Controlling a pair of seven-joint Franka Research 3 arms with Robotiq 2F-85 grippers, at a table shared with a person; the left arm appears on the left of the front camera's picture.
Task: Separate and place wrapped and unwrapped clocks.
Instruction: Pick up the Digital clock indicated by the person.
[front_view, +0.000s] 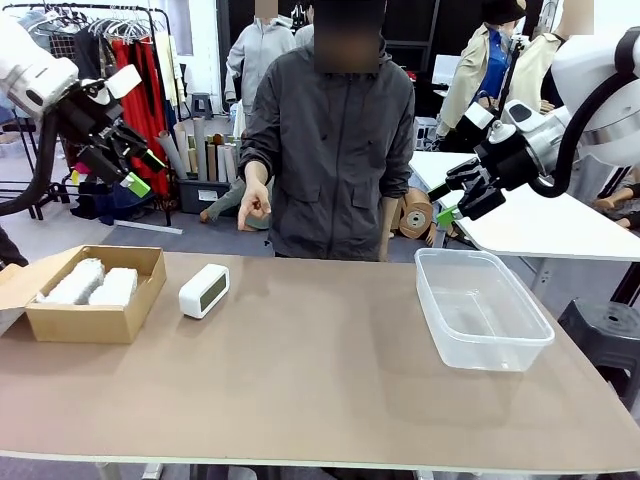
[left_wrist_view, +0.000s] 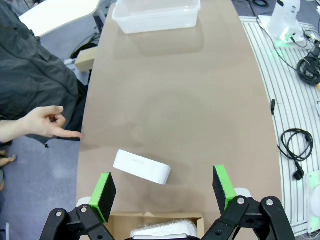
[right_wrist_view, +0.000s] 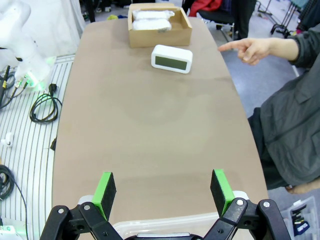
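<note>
table (front_view: 320, 400) carries clear tub (front_view: 432, 300) at right and cardboard box (front_view: 75, 323) at left holding two wrapped clocks (front_view: 78, 283); bare clock (front_view: 203, 291) stands just right of the box. left gripper (front_view: 145, 172) and right gripper (front_view: 440, 203) hang above, fingers spread wide, empty.

Wrapped clocks (left_wrist_view: 160, 230) half hidden behind left pincer (left_wrist_view: 164, 189), tub (right_wrist_view: 165, 224) cut by top edge

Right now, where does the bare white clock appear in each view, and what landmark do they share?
Front view: bare white clock left of centre.
Left wrist view: clock low, near centre.
Right wrist view: clock top centre.
Shared landmark: the cardboard box beside it.
</note>
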